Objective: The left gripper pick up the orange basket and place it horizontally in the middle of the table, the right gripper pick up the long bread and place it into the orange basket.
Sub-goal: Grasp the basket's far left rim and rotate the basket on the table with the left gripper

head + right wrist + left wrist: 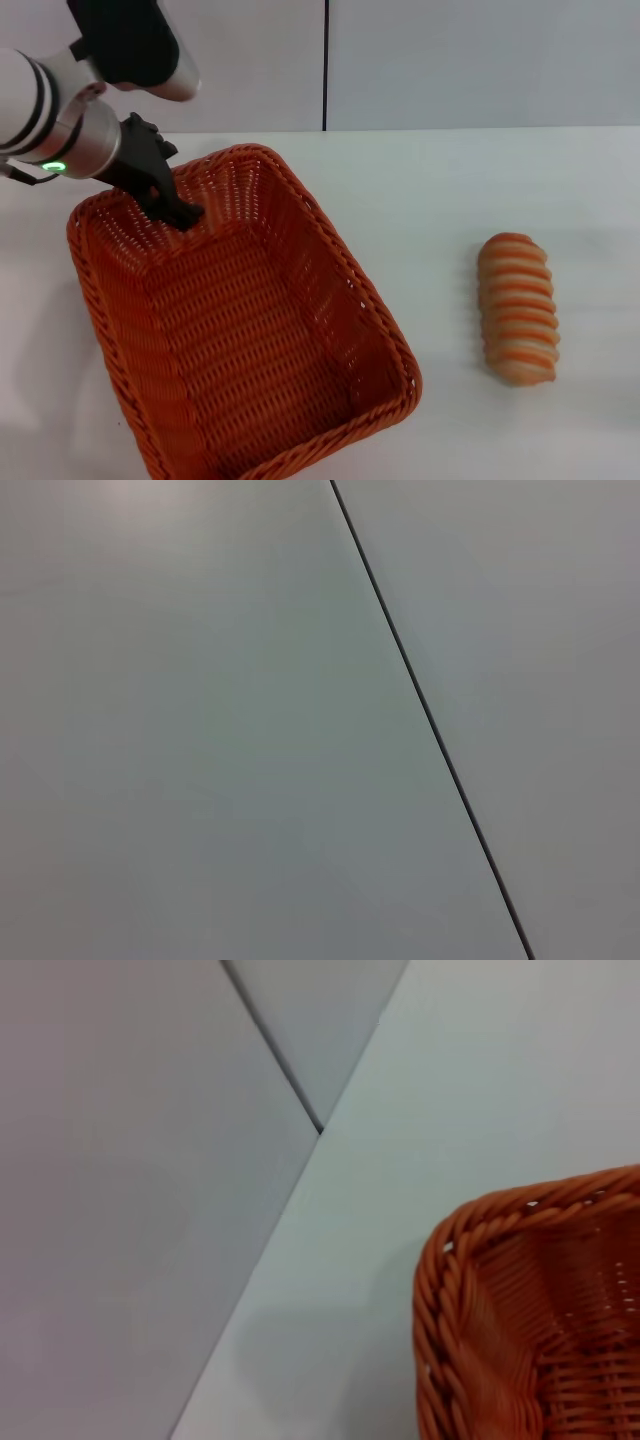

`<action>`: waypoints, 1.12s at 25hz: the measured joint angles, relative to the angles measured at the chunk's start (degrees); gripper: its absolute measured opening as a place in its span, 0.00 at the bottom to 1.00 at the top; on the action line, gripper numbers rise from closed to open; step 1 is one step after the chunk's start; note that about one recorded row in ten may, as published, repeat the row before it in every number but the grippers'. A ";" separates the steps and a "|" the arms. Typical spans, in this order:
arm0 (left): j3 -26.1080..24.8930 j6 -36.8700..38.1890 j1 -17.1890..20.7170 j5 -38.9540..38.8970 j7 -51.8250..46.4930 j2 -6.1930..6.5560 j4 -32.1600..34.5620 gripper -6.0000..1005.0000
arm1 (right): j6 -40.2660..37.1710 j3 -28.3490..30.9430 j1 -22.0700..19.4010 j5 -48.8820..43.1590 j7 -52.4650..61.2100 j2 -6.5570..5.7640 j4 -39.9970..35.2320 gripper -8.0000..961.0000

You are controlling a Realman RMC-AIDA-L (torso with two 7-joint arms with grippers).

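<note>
White table [500, 180] holds the orange basket [250, 340]. My left gripper [178, 212] hovers open at its far wall. Off to the right lies the long bread [517, 308], well apart.

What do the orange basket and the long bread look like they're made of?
The orange basket: woven wicker-style strands with a braided rim, evenly coloured and slightly glossy, so probably plastic rattan rather than natural cane. The long bread: smooth, regular orange-tan and cream ridges with no crumb texture, likely a foam or plastic model, though real bread can't be excluded.
</note>
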 joint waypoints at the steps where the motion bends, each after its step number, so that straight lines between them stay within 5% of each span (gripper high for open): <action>1: 1.11 0.07 -0.51 0.80 -0.26 0.00 -0.36 0.77 | 0.30 0.00 0.09 0.00 0.00 0.00 0.02 0.73; 28: 8.12 0.45 -4.39 5.35 -2.97 0.01 -3.94 0.71 | 0.58 0.53 -0.47 0.05 -0.56 -0.28 -0.15 0.73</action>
